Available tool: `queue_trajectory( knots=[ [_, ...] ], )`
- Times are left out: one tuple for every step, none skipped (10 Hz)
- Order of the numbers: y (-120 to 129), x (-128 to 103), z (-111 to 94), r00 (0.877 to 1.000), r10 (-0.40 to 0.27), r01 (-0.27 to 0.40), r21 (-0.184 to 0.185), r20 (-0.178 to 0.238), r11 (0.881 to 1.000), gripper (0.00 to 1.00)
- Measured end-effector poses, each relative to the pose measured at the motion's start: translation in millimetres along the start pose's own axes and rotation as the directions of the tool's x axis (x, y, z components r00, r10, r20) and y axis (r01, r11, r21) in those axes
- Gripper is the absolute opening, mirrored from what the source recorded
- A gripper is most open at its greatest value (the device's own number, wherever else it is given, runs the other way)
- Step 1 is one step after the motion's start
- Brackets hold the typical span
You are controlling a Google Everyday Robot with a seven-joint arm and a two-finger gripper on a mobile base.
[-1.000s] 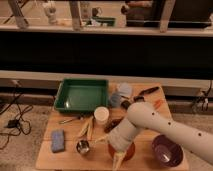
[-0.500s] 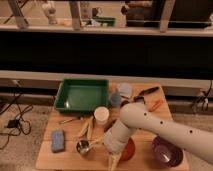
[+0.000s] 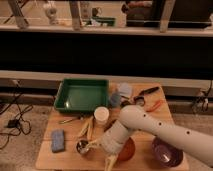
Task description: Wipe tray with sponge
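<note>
Camera view: gripper [image 3: 100,153] spread wide, holding nothing, low over wooden table [image 3: 47,157], right of flat blue-grey rectangular sponge [image 3: 58,140]; prob. lining up pickup. Large dark-green plastic tray [image 3: 82,95] behind, wipe not yet begun.

Robot test area inside an office-type building. A small wooden counter [image 3: 65,159] is staged with mixed props: green tray [image 3: 82,95], sponge [image 3: 58,140], white cup [image 3: 101,115], purple bowl [image 3: 166,152]. A white robot arm [image 3: 160,131] reaches over it, with the end effector [image 3: 101,154] low near the front edge, fingers spread. Loose cables [image 3: 12,117] lie on the speckled floor [image 3: 22,145]. Behind is a dark low wall [image 3: 110,52] with glazing above.
</note>
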State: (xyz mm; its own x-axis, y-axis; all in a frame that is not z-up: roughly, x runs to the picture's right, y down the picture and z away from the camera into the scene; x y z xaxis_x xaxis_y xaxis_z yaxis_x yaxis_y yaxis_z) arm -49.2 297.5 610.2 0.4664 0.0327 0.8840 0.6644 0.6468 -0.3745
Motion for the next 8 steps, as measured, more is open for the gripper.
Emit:
queue_trajectory(
  knots=[
    [-11.4, -9.8, 9.6, 1.000, -0.013, 0.013, 0.005, 0.021, 1.000, 0.80],
    [-31.6, -26.2, 24.2, 0.998, -0.036, 0.035, 0.011, 0.051, 0.999, 0.80],
    [-45.0, -36.3, 30.6, 0.997, -0.052, 0.051, 0.018, 0.064, 0.999, 0.80],
    [-56.4, -44.6, 34.7, 0.995, -0.067, 0.065, 0.026, 0.075, 0.998, 0.80],
    [-72.9, -55.2, 39.4, 0.993, -0.083, 0.080, 0.038, 0.088, 0.996, 0.80],
    [-83.3, -61.6, 42.3, 0.992, -0.089, 0.085, 0.046, 0.093, 0.995, 0.80],
    [-93.0, -64.6, 46.0, 0.995, -0.066, 0.062, 0.054, 0.078, 0.997, 0.80],
    [-99.2, -68.0, 51.2, 0.996, -0.048, 0.044, 0.053, 0.069, 0.998, 0.80]
  ],
)
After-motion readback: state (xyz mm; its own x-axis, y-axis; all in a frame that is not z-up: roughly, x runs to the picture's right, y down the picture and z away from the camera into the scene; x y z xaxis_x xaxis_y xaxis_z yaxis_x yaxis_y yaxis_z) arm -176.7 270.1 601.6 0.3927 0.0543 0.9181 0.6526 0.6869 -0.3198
